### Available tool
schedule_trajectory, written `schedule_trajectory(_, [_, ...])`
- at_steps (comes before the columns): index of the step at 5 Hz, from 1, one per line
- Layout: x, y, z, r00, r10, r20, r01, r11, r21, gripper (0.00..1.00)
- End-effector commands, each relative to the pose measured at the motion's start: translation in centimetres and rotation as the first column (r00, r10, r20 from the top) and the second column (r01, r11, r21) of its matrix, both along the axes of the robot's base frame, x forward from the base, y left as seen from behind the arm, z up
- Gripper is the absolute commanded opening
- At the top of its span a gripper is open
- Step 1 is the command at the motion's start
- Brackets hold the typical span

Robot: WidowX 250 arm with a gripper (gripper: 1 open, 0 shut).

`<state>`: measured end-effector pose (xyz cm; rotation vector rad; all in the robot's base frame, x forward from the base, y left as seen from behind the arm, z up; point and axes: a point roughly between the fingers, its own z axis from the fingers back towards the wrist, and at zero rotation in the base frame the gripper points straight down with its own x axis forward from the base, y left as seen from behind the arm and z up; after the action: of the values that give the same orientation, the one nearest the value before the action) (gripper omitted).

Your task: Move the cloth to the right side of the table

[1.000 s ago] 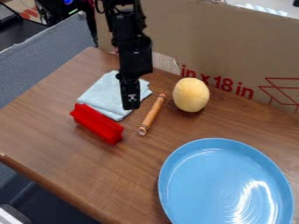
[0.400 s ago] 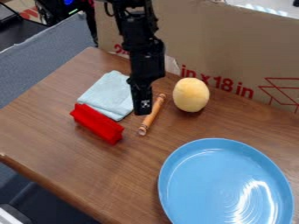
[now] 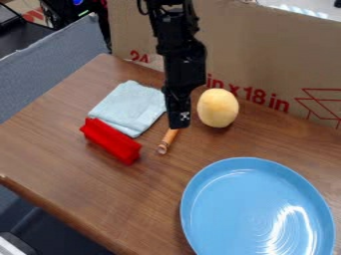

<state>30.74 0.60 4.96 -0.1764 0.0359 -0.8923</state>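
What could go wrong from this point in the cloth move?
The shut tool sits over the wooden stick, off the cloth, so the cloth may get left behind. Going further right, it might knock the yellow ball or roll the stick toward the blue plate.

My dark wood-grain table (image 3: pixel 60 129) carries the pale blue cloth (image 3: pixel 127 105), a red block (image 3: pixel 110 139), a wooden stick (image 3: pixel 170 136), a yellowish ball (image 3: pixel 218 108) and a large blue plate (image 3: pixel 260 211).
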Motion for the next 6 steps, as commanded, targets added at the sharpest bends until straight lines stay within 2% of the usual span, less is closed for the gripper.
schedule_trajectory(1, [-1.1,-0.2,2.2,0.998,0.017,0.067,-0.016,1.0,-0.015,0.0])
schedule_trajectory(2, [-1.0,-2.1,3.9,0.997,0.035,0.073,-0.032,0.999,-0.043,0.0])
schedule_trajectory(3, [-1.3,-3.7,5.5,0.995,0.08,0.065,-0.077,0.996,-0.044,0.0])
schedule_trajectory(4, [-2.0,-2.8,5.6,0.994,0.089,0.057,-0.084,0.993,-0.082,0.0])
schedule_trajectory(5, [-2.8,-2.4,6.3,0.993,0.1,0.07,-0.089,0.986,-0.139,0.0])
schedule_trajectory(6, [-3.3,-1.4,5.1,0.992,0.104,0.069,-0.091,0.982,-0.163,0.0])
